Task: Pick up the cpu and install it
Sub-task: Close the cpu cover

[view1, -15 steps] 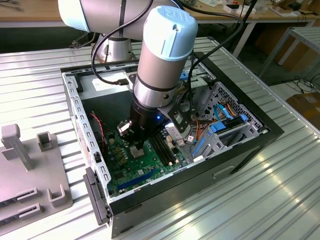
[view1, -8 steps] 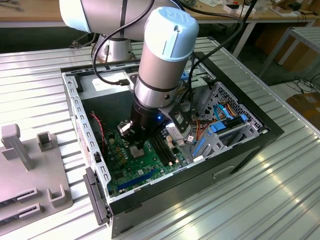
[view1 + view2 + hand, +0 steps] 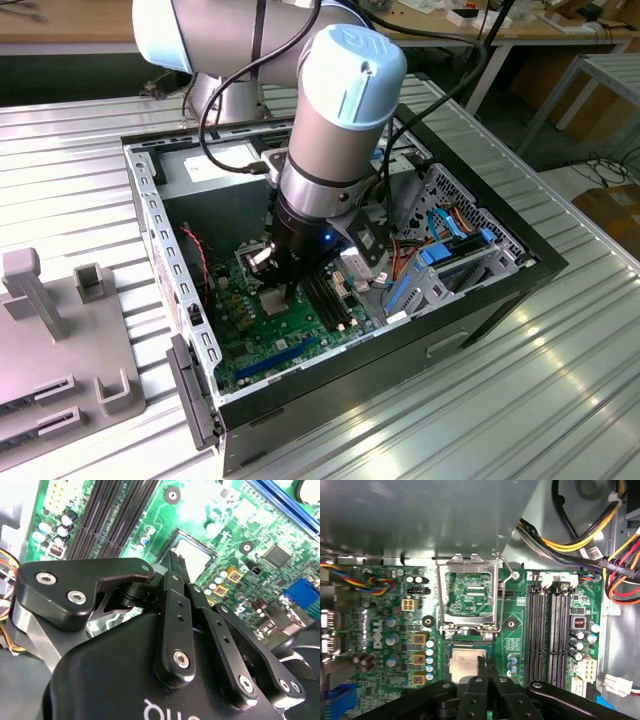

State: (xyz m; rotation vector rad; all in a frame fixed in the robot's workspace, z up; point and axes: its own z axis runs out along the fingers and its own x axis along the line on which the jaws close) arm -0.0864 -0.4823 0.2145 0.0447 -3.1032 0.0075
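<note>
The cpu (image 3: 465, 661) is a small silver square lying flat in its socket on the green motherboard (image 3: 515, 630), just below the raised metal load frame (image 3: 470, 587). In both wrist views my gripper (image 3: 487, 664) is shut, its two black fingers pressed together with nothing between them. The tips sit over the cpu's edge; I cannot tell whether they touch it. In the second wrist view the gripper (image 3: 175, 560) points down at the same silver cpu (image 3: 195, 555). In the exterior view the arm's wrist (image 3: 305, 235) reaches down into the open computer case (image 3: 500, 280) and hides the fingers.
Black memory slots (image 3: 547, 630) run beside the socket. Bundles of yellow, red and black cables (image 3: 580, 535) hang near the case wall. A drive cage with blue parts (image 3: 450, 250) fills the case's side at the exterior view's right. Grey fixtures (image 3: 60, 330) stand on the table outside.
</note>
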